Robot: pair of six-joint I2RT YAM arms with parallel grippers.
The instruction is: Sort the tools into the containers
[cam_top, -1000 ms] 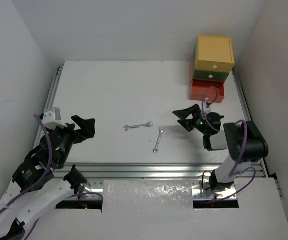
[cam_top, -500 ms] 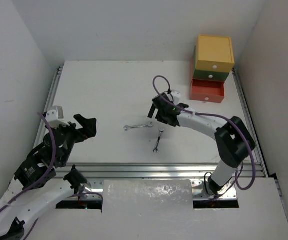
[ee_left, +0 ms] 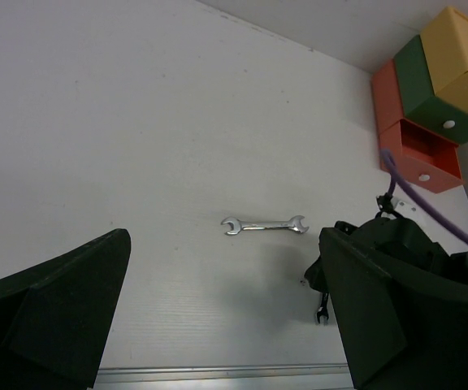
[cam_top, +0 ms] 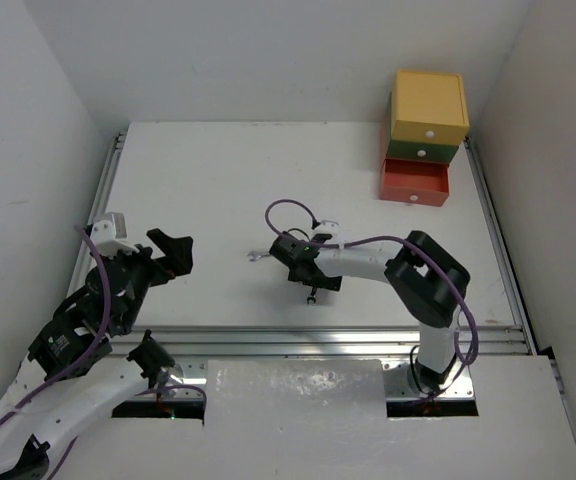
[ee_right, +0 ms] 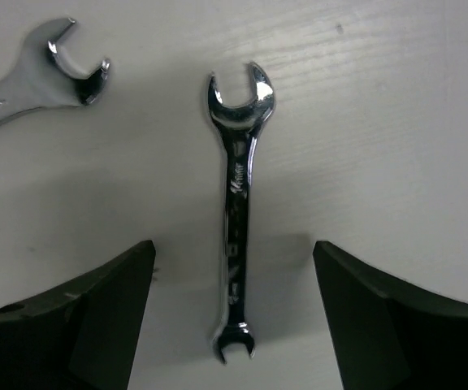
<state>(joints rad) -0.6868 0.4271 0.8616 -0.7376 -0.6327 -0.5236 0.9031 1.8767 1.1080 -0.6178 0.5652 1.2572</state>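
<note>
Two small silver wrenches lie mid-table. One lies crosswise (ee_left: pixel 265 225); only its left end (cam_top: pixel 256 256) shows in the top view. The other lies lengthwise (ee_right: pixel 238 211), centred between my right gripper's (ee_right: pixel 234 325) open fingers, just above the table and not gripped; its near end (cam_top: pixel 312 294) shows below my right gripper (cam_top: pixel 303 265). The crosswise wrench's head (ee_right: pixel 71 69) shows at upper left. My left gripper (cam_top: pixel 168 255) is open and empty, hovering at the left (ee_left: pixel 230 317). Yellow (cam_top: pixel 428 105), green (cam_top: pixel 423 150) and orange-red (cam_top: pixel 414 182) drawers are stacked at the back right; the orange-red one is pulled open. No other tools show.
A metal rail (cam_top: pixel 318 340) runs along the table's near edge, with side rails left and right. White walls enclose the table. The right arm's purple cable (cam_top: pixel 288 210) loops above the wrenches.
My right arm has swung from beside the orange-red drawer leftward across the table and now sits open over the lengthwise wrench. The left arm has barely moved.
</note>
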